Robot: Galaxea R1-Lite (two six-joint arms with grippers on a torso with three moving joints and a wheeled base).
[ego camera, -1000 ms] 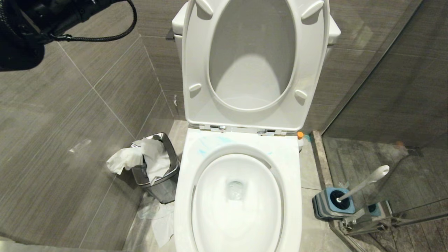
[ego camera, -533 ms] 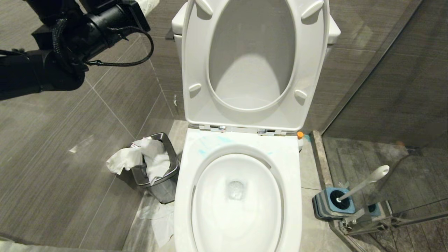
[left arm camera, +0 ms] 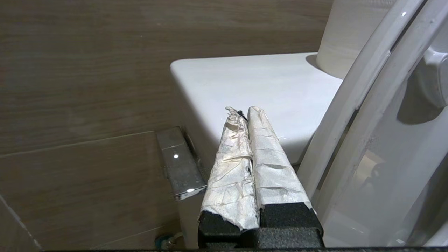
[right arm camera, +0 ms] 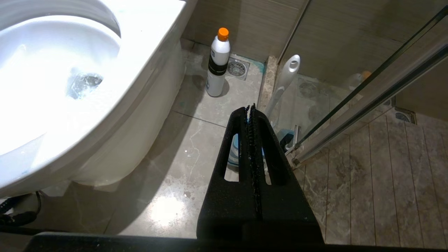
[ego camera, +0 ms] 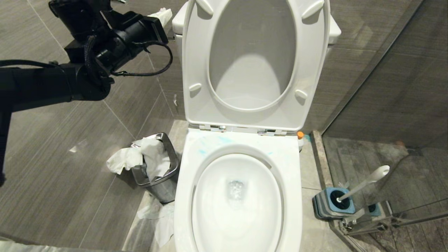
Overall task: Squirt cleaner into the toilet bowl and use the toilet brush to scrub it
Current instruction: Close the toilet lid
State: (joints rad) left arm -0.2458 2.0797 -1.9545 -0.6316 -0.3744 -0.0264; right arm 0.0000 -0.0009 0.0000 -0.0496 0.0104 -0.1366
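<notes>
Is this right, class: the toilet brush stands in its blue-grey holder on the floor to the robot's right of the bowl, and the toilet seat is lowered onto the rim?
Not quite. The toilet seat is raised upright against the tank, as the head view shows. The rest holds: the toilet brush stands in its blue-grey holder on the floor to the robot's right of the toilet bowl.

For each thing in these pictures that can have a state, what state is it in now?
toilet seat and lid: raised upright.
toilet bowl: open, water at bottom, blue cleaner smears on rim.
toilet brush: standing tilted in its holder.
cleaner bottle: upright on floor, orange cap on.
steel bin: overfull with paper.
left gripper: shut, empty, near the tank.
right gripper: shut, empty.
</notes>
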